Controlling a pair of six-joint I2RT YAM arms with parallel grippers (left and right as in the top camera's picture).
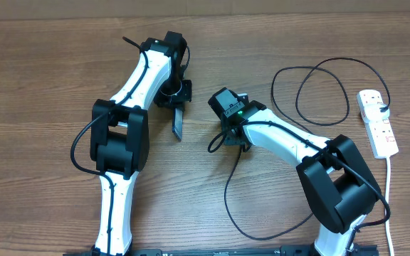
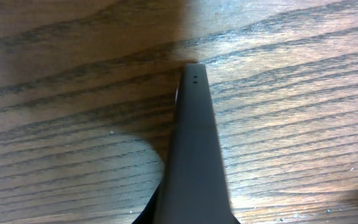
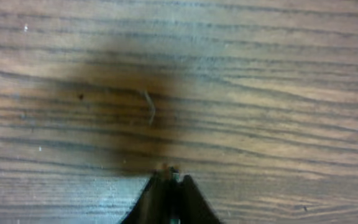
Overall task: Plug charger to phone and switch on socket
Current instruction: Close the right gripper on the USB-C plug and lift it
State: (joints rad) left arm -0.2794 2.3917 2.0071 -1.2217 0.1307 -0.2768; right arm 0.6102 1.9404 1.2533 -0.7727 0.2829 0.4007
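My left gripper point(image 1: 174, 96) is shut on the phone point(image 1: 178, 124) and holds it on edge over the table. In the left wrist view I see only the phone's dark frame point(image 2: 194, 143), with two small holes at its far end. My right gripper point(image 1: 232, 136) is to the right of the phone, shut on the charger's small connector tip point(image 3: 169, 177). The thin black cable point(image 1: 228, 192) trails from it, loops over the table and ends at a black plug point(image 1: 383, 108) in the white socket point(image 1: 379, 131) at the far right. The phone's screen is hidden.
The socket's thick white cord point(image 1: 390, 192) runs down the right edge toward the front. The cable makes a large loop point(image 1: 319, 92) at the back right and another near the right arm's base point(image 1: 262, 236). Bare wood lies between the two grippers.
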